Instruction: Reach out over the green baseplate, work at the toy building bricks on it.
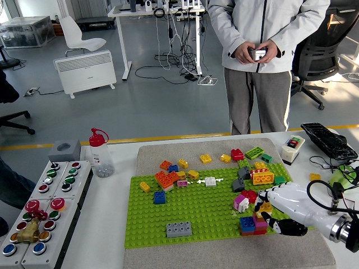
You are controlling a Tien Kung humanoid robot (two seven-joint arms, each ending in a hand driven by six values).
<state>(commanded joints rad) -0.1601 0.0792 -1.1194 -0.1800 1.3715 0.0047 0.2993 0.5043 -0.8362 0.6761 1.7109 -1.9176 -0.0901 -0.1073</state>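
The green baseplate [196, 210] lies on a grey mat mid-table, with several loose bricks along its far and right parts. An orange cluster [166, 180], a blue brick [160, 196] and a grey brick [178, 228] sit on its left half. My white right hand [267, 212] reaches in from the lower right over the plate's right edge. Its fingers curl round a small yellow brick [265, 208], just above a blue brick [247, 224] and a magenta brick [259, 224] side by side. A pink-white brick [241, 202] and a red brick [249, 195] lie just left of the hand.
Two button boxes [42, 210] fill the left of the table, with a red-capped bottle [100, 154] beside them. A keyboard [329, 141] and a small white box [292, 148] sit far right. A person [261, 67] stands beyond the table, both hands on a small device.
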